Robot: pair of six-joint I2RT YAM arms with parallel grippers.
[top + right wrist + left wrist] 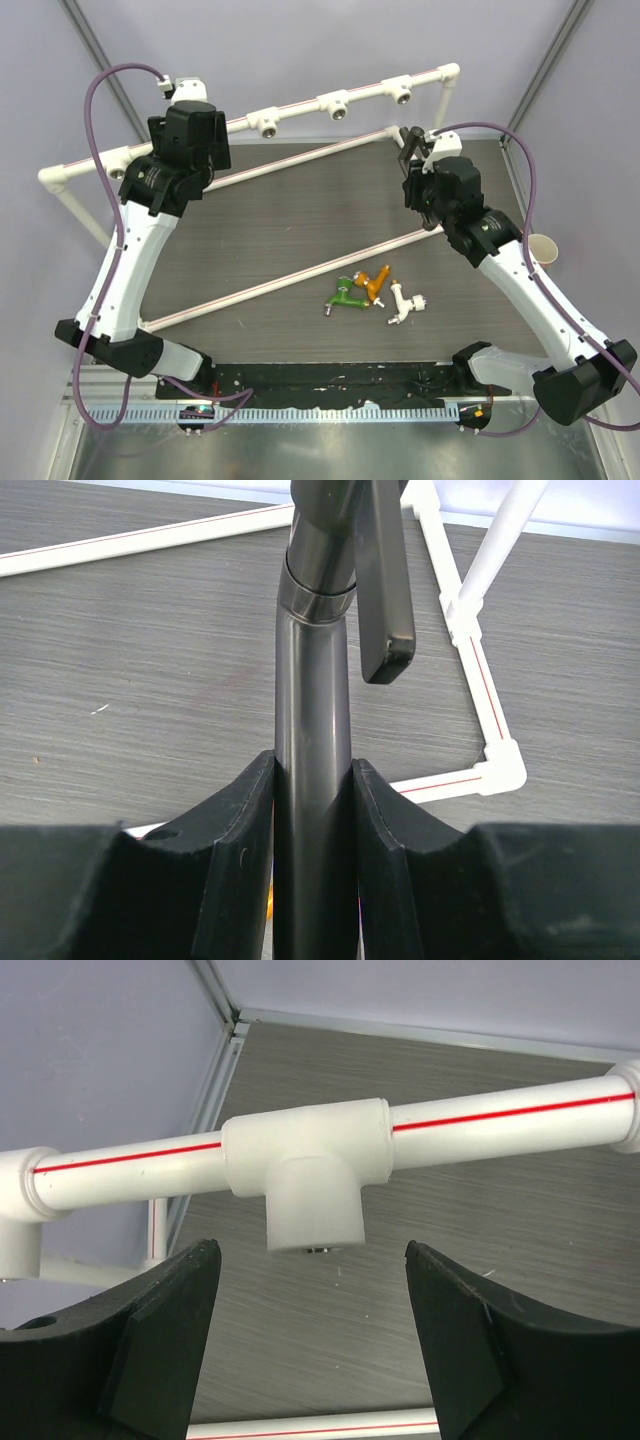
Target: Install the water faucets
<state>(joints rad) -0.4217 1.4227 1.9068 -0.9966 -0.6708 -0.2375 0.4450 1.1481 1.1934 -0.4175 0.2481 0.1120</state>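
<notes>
My right gripper is shut on the black faucet, pinching its long straight tube; the short handle sticks out near its far end. In the top view that black faucet hangs above the mat, just below the right end of the white pipe frame. My left gripper is open with nothing between its fingers, just short of a tee socket on the frame's top rail. The green faucet, orange faucet and white faucet lie together on the mat.
The top rail carries three more tee sockets to the right of my left arm. Two lower frame pipes cross the dark mat diagonally. A paper cup stands at the right edge, beside my right arm.
</notes>
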